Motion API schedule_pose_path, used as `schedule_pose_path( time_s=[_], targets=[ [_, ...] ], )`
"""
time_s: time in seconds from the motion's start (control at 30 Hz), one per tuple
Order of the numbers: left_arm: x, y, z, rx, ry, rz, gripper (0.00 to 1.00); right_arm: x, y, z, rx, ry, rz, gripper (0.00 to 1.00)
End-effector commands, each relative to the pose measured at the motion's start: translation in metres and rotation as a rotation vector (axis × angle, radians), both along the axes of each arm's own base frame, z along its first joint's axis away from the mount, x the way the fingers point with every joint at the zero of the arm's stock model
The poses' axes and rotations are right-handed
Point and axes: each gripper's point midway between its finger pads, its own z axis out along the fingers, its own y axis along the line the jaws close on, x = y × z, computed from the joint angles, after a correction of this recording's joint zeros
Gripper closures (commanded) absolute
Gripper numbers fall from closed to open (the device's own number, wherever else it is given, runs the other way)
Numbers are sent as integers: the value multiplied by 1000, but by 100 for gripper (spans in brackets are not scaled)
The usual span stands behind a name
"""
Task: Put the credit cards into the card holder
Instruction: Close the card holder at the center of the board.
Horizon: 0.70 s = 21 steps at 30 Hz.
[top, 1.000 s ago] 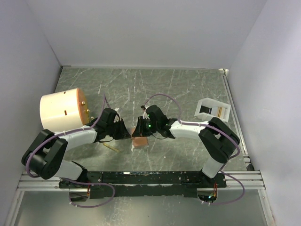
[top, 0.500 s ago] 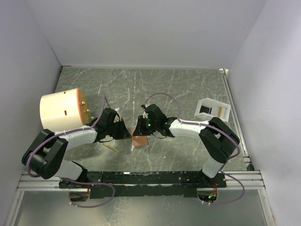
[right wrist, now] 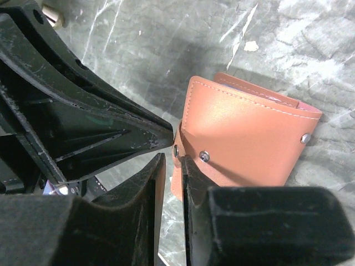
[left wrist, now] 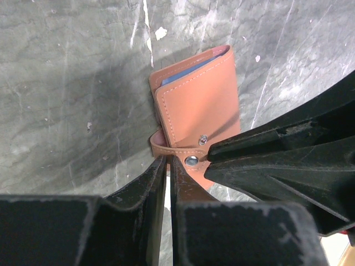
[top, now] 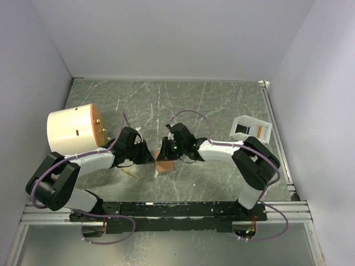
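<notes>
The card holder [left wrist: 197, 111], a tan folded wallet [top: 164, 165], lies on the marble table [top: 222, 105] between both grippers. A pale blue credit card's edge [left wrist: 186, 73] peeks from its far opening. My left gripper [left wrist: 168, 162] is shut to a thin slit, and its tips pinch the lower edge of the snap strap [left wrist: 175, 149]. My right gripper [right wrist: 173, 160] comes in from the other side. Its jaws stand a narrow gap apart. The strap's snap end [right wrist: 176, 149] sits between the tips, against one finger [right wrist: 191, 166]. No loose cards show.
A big cream cylinder [top: 73, 130] stands at the left next to my left arm. At the right stands a white open tray [top: 249, 130]. A thin yellowish stick [top: 132, 173] lies just in front of the left gripper. Grey walls close off the table.
My right arm has edged slightly left toward the card holder. The left arm and the card holder have stayed in place.
</notes>
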Motion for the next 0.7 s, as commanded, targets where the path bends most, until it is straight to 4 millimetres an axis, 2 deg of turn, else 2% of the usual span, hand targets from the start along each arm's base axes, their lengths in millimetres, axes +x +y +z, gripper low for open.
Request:
schedule_pose_path(
  time_s=[0.0,0.5,0.67],
  targets=[
    [6,-5,5,-26,-20,-8,81,4,4,2,-7,-15,8,80],
    [5,-5,3,-25,-14,-11,81,6,0,-1,-41,-23,-7,73],
    [6,-5,3,-27,-16,-11,81,4,3,-1,-27,-17,8,80]
  ],
)
